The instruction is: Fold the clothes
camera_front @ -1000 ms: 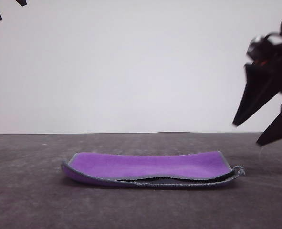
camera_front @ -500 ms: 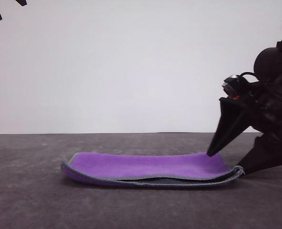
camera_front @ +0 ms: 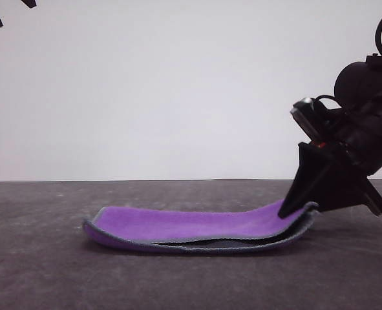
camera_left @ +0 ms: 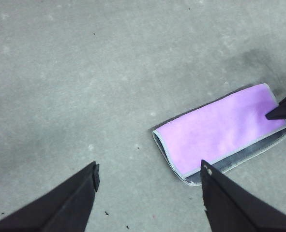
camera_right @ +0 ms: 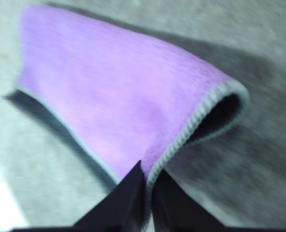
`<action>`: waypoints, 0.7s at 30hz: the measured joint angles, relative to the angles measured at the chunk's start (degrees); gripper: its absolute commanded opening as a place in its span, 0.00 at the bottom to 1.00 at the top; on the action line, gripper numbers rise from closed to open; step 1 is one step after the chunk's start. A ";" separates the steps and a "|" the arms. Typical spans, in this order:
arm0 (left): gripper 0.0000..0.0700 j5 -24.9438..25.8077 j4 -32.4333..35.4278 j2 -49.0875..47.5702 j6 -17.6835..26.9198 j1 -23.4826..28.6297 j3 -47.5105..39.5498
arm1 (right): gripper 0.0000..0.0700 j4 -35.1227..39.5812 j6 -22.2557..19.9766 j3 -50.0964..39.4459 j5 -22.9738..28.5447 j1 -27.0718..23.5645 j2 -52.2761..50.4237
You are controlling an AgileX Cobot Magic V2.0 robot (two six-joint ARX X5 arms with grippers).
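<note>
Cloth (camera_front: 197, 227) lies folded once, purple uppermost, on the grey surface (camera_front: 42, 271). Right gripper (camera_front: 298, 210) jaws pinch its right-hand edge, slightly raised. Left gripper (camera_left: 147, 193) jaws hang wide, well clear. Risk: the thin edge grip slipping, dropping one layer.

From my front camera the light is even and bright, the pale wall nearly washed out; the right hand (camera_front: 293, 210) reads as a black silhouette. My right wrist picture is soft and blurred except at the near stitched edge. The cloth (camera_left: 220, 133) casts a faint dark shadow on the counter (camera_left: 84, 72), soft there.
</note>
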 measured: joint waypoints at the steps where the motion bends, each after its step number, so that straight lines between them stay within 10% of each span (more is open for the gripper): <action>1: 0.57 0.00 0.00 0.00 -0.02 0.00 0.00 | 0.00 1.11 0.27 -0.01 -1.19 0.17 0.00; 21: 0.57 0.00 0.00 0.00 -0.39 0.00 0.00 | 0.00 32.38 19.39 0.98 -3.32 19.28 4.64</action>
